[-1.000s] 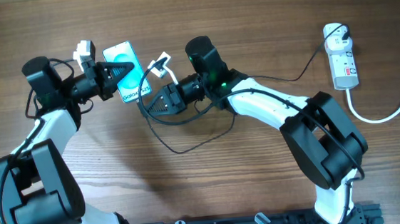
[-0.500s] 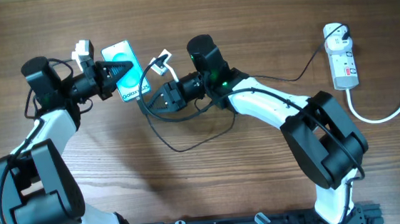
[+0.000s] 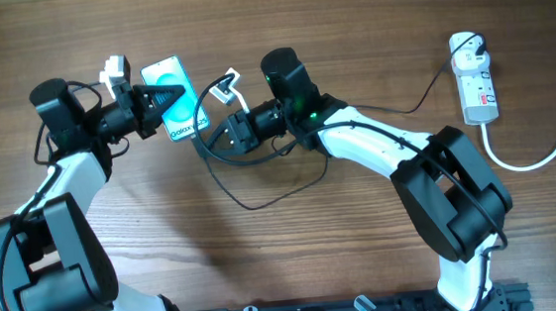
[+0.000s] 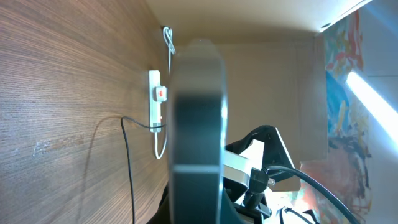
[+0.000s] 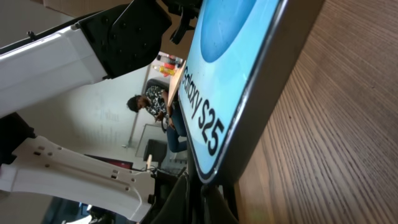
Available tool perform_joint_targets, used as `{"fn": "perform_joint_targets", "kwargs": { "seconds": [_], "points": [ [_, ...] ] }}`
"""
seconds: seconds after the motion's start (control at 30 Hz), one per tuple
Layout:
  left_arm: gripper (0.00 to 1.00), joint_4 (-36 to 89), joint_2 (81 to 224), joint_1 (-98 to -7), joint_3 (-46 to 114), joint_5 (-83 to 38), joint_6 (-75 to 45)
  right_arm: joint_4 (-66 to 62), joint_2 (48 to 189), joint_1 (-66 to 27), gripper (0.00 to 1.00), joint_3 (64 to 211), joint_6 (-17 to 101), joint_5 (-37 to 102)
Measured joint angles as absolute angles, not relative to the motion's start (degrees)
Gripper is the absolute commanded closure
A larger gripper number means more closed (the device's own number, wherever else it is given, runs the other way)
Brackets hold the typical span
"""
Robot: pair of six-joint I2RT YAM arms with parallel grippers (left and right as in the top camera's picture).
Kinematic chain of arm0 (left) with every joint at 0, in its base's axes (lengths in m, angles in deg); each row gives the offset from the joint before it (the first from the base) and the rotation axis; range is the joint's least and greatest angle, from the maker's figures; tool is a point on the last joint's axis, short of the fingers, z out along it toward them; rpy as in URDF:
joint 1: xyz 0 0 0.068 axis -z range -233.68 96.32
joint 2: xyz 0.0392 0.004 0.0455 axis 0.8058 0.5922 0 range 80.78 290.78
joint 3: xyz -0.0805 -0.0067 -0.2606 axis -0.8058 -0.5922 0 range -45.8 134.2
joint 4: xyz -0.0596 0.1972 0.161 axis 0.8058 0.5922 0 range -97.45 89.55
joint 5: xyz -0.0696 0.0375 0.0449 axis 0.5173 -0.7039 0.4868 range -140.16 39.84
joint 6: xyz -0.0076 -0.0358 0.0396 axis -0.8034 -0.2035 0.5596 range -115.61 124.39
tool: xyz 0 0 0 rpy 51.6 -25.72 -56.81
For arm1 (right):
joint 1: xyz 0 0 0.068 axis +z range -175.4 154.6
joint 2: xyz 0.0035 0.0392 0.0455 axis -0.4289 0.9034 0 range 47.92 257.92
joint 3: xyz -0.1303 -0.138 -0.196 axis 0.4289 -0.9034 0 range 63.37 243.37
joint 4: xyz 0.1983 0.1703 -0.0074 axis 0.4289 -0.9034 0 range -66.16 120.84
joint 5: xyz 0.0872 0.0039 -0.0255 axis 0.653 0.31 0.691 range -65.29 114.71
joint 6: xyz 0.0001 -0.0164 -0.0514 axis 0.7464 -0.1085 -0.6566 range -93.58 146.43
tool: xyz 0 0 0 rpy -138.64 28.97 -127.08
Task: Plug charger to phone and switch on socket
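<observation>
Robotics lab; wooden table (image 3: 347, 269), twin arms (image 3: 367, 148)

Phone (image 5: 230, 62) cropped top edge; blurred L-wrist view.

L gripper (image 3: 159, 97) clamps phone (image 3: 183, 108), screen up, at table's (image 3: 347, 269) 11 o'clock. R gripper (image 3: 219, 132) closed on charger (image 3: 252, 205) at phone's 5 o'clock end. Cable loops twd 6, then runs to socket (image 3: 479, 95) at 2 o'clock.

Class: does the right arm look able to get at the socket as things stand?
Probably yes: only tabletop and the thin charger lie between the right gripper and the socket. But that gripper is shut beside the phone, seemingly on the charger's plug.
</observation>
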State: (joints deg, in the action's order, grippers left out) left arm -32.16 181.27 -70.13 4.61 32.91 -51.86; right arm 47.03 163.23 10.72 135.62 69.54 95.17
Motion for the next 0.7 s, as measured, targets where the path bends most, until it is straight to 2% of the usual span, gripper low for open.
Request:
{"fn": "perform_joint_targets", "kwargs": {
  "seconds": [0.27, 0.7],
  "points": [
    [0.96, -32.43, 181.27, -70.35, 5.05, 31.71, -49.58, 50.81, 163.23, 10.74, 0.96, 135.4, 75.53, 93.27],
    [0.96, -30.83, 181.27, -70.18, 5.22, 31.05, -47.03, 51.25, 163.23, 10.83, 0.96, 135.0, 75.66, 91.93]
  ]
}}
